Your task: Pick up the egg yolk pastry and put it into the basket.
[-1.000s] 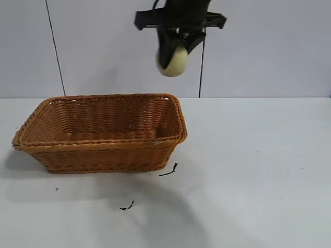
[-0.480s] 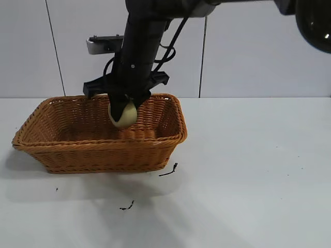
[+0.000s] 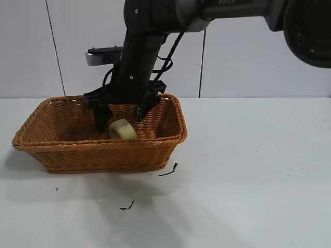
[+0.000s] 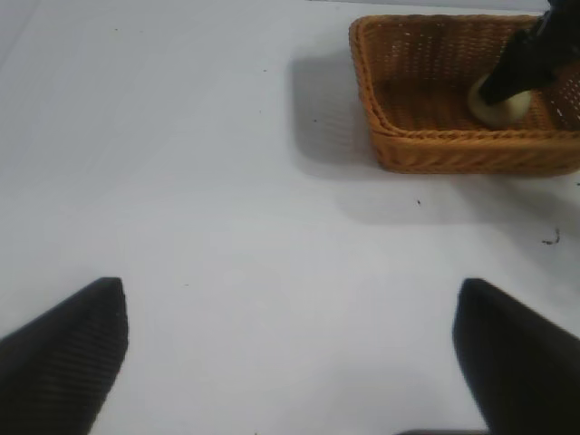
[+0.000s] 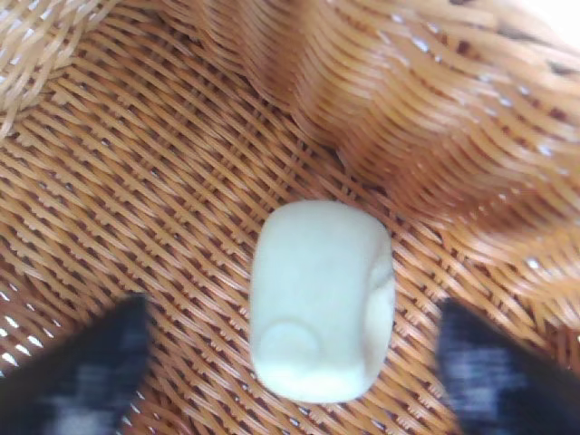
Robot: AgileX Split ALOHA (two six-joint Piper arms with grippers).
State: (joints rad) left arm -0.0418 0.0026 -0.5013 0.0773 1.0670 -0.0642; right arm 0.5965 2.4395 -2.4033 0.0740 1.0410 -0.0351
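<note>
The egg yolk pastry (image 3: pixel 122 130) (image 5: pixel 322 299), a pale yellow-green lump, lies on the floor of the orange-brown wicker basket (image 3: pixel 98 146) (image 5: pixel 435 109), toward its right end. My right gripper (image 3: pixel 120 116) (image 5: pixel 294 381) hangs inside the basket just above the pastry, open, with one finger on each side of it and a gap between each finger and the lump. The left wrist view shows the basket (image 4: pixel 453 149) far off with the pastry (image 4: pixel 498 111) partly behind a right finger. My left gripper (image 4: pixel 290 308) is open over bare table, away from the basket.
The basket stands on the left half of a white table (image 3: pixel 258 170), with free room to its right and front. Two small black scraps (image 3: pixel 168 170) (image 3: pixel 127 206) lie on the table in front of the basket. A grey wall is behind.
My right gripper came down from above the basket's right end into the basket with the pastry. It then opened, and the pastry now rests on the basket floor.
</note>
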